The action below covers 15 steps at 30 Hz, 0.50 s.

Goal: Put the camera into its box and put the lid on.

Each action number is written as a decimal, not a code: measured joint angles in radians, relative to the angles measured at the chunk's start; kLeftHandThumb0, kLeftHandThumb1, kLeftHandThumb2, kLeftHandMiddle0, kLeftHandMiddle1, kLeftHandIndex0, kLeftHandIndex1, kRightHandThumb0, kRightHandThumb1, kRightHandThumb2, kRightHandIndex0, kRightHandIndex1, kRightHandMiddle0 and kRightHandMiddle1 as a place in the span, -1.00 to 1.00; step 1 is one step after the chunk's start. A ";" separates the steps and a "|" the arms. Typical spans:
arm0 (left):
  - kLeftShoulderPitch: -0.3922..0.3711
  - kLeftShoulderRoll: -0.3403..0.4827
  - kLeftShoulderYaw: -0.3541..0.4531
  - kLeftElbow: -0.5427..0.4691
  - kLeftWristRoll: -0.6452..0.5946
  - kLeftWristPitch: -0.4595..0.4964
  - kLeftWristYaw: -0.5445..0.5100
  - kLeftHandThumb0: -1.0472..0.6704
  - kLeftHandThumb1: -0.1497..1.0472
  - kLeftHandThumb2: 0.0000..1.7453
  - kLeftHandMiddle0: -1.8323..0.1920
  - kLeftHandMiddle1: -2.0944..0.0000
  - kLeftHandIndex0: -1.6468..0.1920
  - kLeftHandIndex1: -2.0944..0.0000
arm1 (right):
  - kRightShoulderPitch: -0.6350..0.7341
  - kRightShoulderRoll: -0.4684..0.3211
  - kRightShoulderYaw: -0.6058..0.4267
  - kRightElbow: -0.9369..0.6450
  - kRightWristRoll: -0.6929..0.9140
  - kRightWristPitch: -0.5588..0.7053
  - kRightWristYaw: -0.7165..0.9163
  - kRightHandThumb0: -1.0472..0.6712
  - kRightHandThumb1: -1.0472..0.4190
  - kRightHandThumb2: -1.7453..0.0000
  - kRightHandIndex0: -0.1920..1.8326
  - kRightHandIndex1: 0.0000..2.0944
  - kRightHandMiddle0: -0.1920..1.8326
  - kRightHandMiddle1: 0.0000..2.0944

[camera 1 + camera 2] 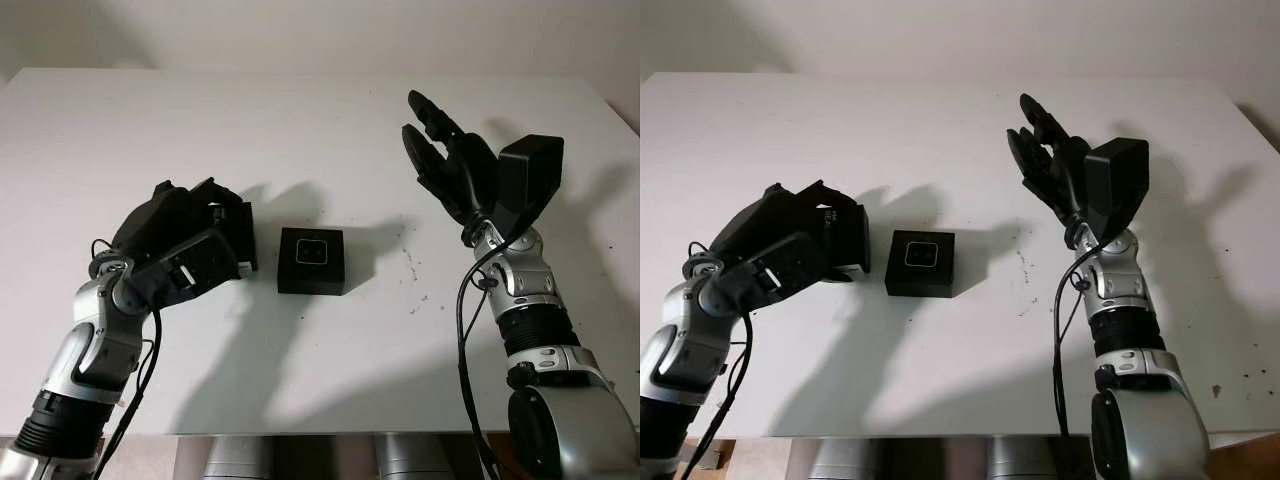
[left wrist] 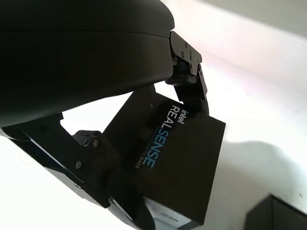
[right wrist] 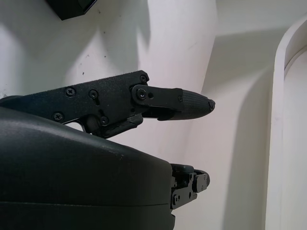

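Observation:
A small black box (image 1: 311, 260) stands open at the middle of the white table (image 1: 300, 120), with the camera (image 1: 312, 252) lying inside it, face up. Just left of the box, my left hand (image 1: 178, 238) is shut on the black lid (image 1: 243, 238), held tilted a little above the table. The left wrist view shows the lid (image 2: 177, 158) with "Intel RealSense" printed on it, fingers (image 2: 189, 81) clamped on its edges, and a corner of the box (image 2: 278, 216) beyond. My right hand (image 1: 440, 150) is raised open to the right of the box, holding nothing.
Small dark specks (image 1: 412, 268) mark the table right of the box. The table's front edge (image 1: 330, 428) runs close below both arms. In the right wrist view, a corner of the box (image 3: 72, 7) shows beyond the open fingers (image 3: 163, 103).

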 measured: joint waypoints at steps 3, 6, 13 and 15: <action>-0.032 0.025 0.023 0.006 -0.040 0.010 -0.029 0.12 0.86 -0.94 0.39 -0.33 0.41 -0.21 | 0.007 0.001 -0.002 -0.007 0.014 0.001 0.001 -0.37 -1.00 0.48 -0.76 -0.96 -0.71 -0.96; -0.075 0.037 0.058 0.011 -0.092 0.038 -0.066 0.14 0.84 -0.94 0.35 -0.39 0.38 -0.24 | 0.008 0.001 -0.002 -0.012 0.020 0.002 0.003 -0.38 -1.00 0.48 -0.76 -0.96 -0.71 -0.96; -0.159 0.079 0.079 0.000 -0.185 0.067 -0.161 0.08 0.80 -0.94 0.31 -0.38 0.37 -0.28 | 0.011 0.015 -0.001 -0.038 0.027 0.006 -0.008 -0.39 -1.00 0.50 -0.77 -0.96 -0.73 -0.96; -0.167 0.081 0.077 -0.018 -0.212 0.094 -0.201 0.06 0.80 -0.94 0.29 -0.38 0.36 -0.30 | 0.011 0.024 -0.001 -0.038 0.032 0.007 -0.013 -0.42 -1.00 0.50 -0.79 -0.97 -0.74 -0.97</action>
